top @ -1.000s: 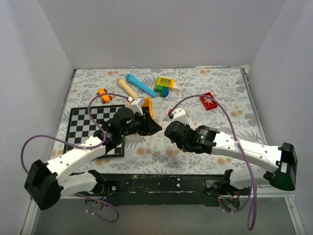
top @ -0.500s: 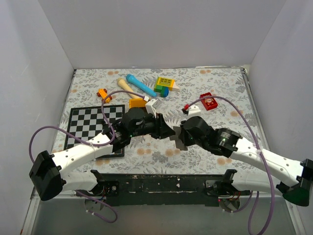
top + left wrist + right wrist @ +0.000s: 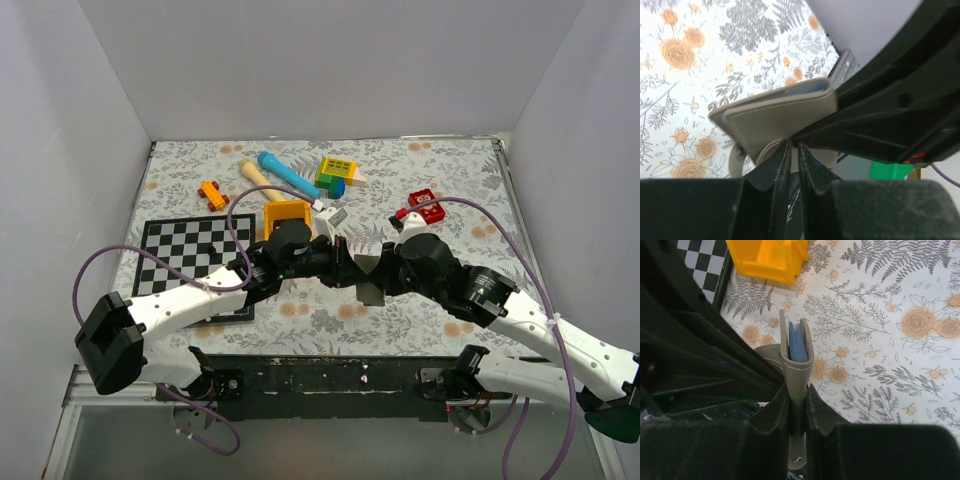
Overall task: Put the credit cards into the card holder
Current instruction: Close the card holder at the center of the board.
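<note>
Holding the soft, light card holder (image 3: 797, 369) clamped in my right gripper (image 3: 797, 392); left gripper (image 3: 791, 150) nearly together at its floppy tab (image 3: 761, 153), I cannot tell if pinching.

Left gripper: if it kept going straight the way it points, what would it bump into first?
The card holder, directly before the left gripper; the right gripper holding it looms just behind, though depth is unclear.

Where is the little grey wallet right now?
Seen from above, the card holder is mid-table, pinched in the right tool, with the left tool at its snap tab, just in front of the orange tray.
</note>
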`<state>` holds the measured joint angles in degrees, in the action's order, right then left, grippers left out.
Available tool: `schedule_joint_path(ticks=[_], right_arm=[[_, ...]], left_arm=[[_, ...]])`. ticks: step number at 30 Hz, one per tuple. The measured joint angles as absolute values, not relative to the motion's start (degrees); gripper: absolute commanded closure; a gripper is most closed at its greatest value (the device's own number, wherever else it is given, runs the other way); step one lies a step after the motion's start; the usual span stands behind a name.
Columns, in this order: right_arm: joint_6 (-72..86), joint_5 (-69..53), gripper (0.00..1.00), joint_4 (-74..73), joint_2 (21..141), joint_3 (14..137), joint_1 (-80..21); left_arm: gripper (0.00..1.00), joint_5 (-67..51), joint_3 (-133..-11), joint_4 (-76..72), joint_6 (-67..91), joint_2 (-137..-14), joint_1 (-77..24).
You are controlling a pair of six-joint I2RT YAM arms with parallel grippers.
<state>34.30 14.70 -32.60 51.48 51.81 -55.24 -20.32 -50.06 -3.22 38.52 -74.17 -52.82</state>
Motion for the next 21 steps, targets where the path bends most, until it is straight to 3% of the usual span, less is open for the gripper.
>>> schedule_joint_path(ticks=[4,12,21], right_arm=[[34.15,15.29,0.99,-34.04,49.60,51.81,-54.63],[34.28,14.79,0.99,-34.30,46.37,51.99,-54.15],[34.63,14.13,0.99,-34.11,45.80,51.92,-53.41]], left_arm=[[0.99,-20.32,-50.74,-1.34,38.39,-78.78,-53.12],[1.00,-14.61,-50.98,9.04,38.35,-88.23,-53.41],[1.00,-15.27,-51.09,8.86,38.68,-87.31,-53.36]])
